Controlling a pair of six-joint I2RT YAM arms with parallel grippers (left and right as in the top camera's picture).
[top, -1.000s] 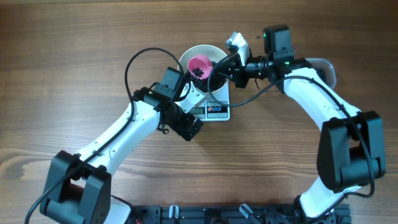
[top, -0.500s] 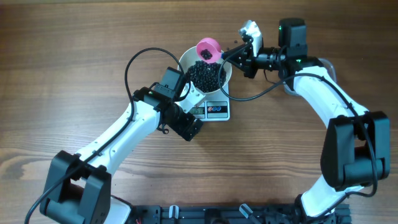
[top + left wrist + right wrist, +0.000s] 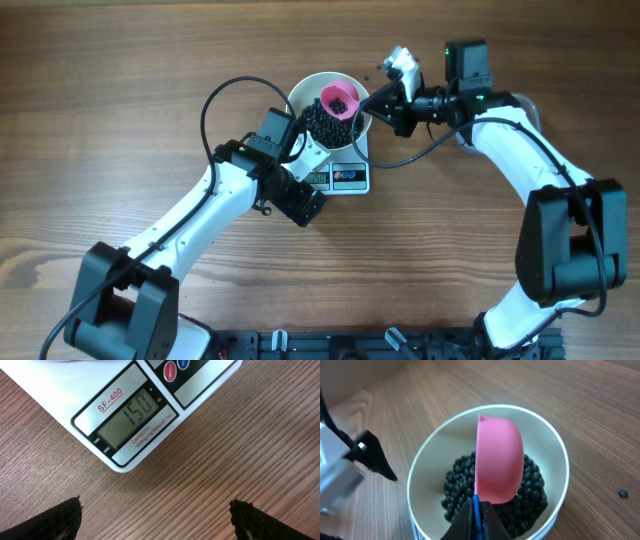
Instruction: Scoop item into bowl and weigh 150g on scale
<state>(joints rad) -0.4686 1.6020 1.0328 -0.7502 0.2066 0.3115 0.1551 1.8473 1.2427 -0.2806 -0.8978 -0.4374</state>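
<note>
While right end effector (image 3: 477, 517) pinches scoop (image 3: 497, 460), long axis up-frame over bowl (image 3: 432, 467), only left wrist shows scale (image 3: 60, 395) reading 150; left end effector (image 3: 155, 522) spread.

- Seen from overhead, the light is bright and even, falling from above; the grain of the bench (image 3: 120, 120) reads sharply from edge to edge.
- Beneath the left arm (image 3: 190, 215) lies only a faint, soft-edged shadow.
- The white bowl (image 3: 294, 100) is nearly blown out at its rim.
- In the left wrist view the scale (image 3: 60, 395) is crisp and its display (image 3: 132, 415) legible without glare.
- Below the scale, the fingertips (image 3: 50, 522) of the left hand (image 3: 155, 527) are dark, blurred shapes.
- In the right wrist view the pink scoop (image 3: 497, 465) and beans (image 3: 462, 480) are fairly sharp; the right hand (image 3: 476, 520) is soft and shadowed.
- The bench left of the bowl looks pale and washed out.
</note>
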